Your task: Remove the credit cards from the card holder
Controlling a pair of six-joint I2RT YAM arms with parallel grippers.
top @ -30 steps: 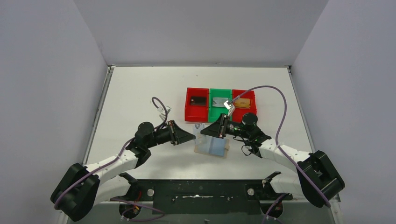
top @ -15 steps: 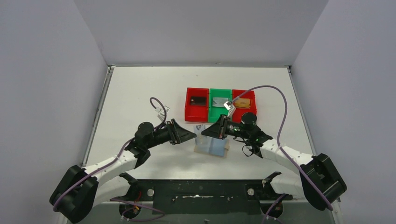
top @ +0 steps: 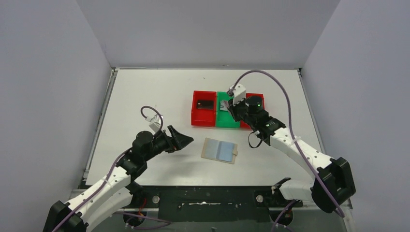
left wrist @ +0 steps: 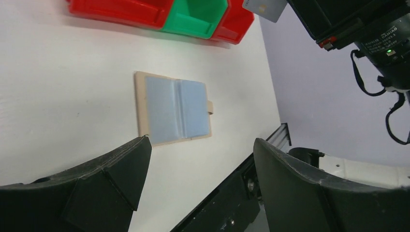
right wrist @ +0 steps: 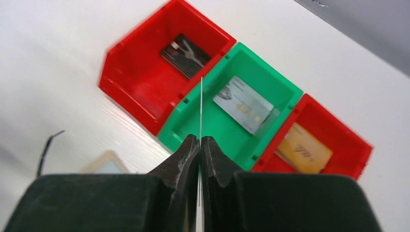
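Observation:
The card holder (top: 220,151) lies open and flat on the table, a tan wallet with pale blue panels and a small tab, also plain in the left wrist view (left wrist: 174,107). My left gripper (top: 186,140) stands open just left of it, touching nothing (left wrist: 200,142). My right gripper (top: 231,108) hovers over the green tray (top: 223,122), shut on a thin credit card seen edge-on (right wrist: 201,106) between its fingers (right wrist: 199,139). That card shows grey at the top of the left wrist view (left wrist: 265,7).
Three trays stand side by side behind the wallet. The left red one (right wrist: 140,96) holds a dark card (right wrist: 185,55), the green one (right wrist: 193,126) a silver card (right wrist: 244,105), the right red one (right wrist: 338,166) a gold card (right wrist: 303,149). The table's front rail (top: 208,195) runs near the arm bases.
My left gripper opened, let go of a card and drew back left. My right gripper took the card from my left one and carried it back over the green tray. The wallet now lies flat.

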